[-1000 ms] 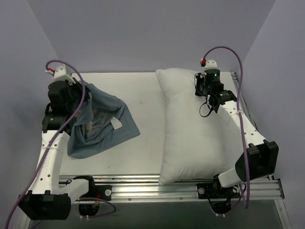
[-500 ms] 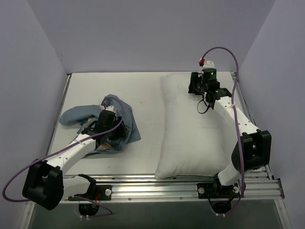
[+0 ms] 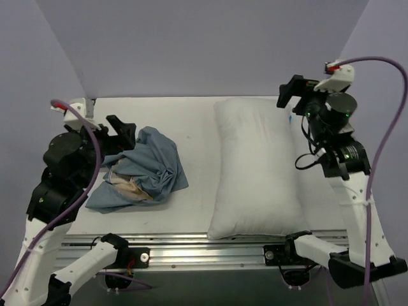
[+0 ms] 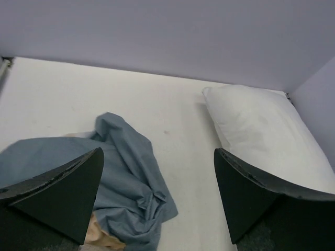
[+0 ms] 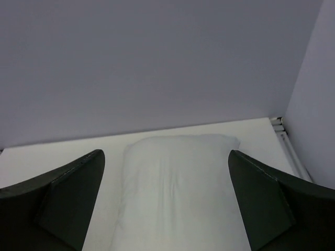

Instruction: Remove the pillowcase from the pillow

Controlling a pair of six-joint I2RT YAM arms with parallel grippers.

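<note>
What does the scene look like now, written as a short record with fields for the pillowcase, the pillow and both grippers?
pillowcase: crumpled heap on the left part of the table, fully off the pillow, some beige lining showing
pillow: bare and white, lying flat on the right part, apart from the pillowcase
left gripper: open, holding nothing, raised over the pillowcase
right gripper: open, holding nothing, raised near the pillow's far right corner
task state: removal looks done
</note>
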